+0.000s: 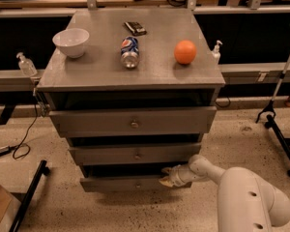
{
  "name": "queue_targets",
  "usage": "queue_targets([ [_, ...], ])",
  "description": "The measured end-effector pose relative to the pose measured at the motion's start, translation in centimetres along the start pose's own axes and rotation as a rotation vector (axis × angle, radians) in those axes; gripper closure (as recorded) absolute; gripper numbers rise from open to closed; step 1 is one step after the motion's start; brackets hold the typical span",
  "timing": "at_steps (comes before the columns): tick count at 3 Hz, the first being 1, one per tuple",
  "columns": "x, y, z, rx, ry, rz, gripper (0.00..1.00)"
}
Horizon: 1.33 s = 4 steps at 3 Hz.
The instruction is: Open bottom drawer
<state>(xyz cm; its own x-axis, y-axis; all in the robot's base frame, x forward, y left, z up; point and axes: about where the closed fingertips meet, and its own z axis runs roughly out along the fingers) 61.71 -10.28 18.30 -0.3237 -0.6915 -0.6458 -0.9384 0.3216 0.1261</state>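
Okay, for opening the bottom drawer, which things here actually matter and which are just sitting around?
Part of the job:
- bottom drawer
- end effector, low at that drawer's right front

Just lying about:
- on the cabinet top: white bowl, soda can on its side, orange, dark flat object
- top drawer, middle drawer

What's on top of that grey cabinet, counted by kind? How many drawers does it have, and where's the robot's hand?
White bowl: 1
Soda can: 1
Orange: 1
Small dark flat item: 1
Total on the cabinet top: 4
Drawers: 3 (top drawer, middle drawer, bottom drawer)
Hand: 1, at the bottom drawer's front, right of centre.
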Motion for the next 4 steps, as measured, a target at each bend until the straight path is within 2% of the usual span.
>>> queue_targets([
  [1,-0.33,0.06,-0.39,0.000,0.000,0.000,1.00],
  [3,-0.33,0.08,-0.37,0.000,0.000,0.000,1.00],
  [4,-0.33,0.16,-0.28,-0.002,0.000,0.000,0.87],
])
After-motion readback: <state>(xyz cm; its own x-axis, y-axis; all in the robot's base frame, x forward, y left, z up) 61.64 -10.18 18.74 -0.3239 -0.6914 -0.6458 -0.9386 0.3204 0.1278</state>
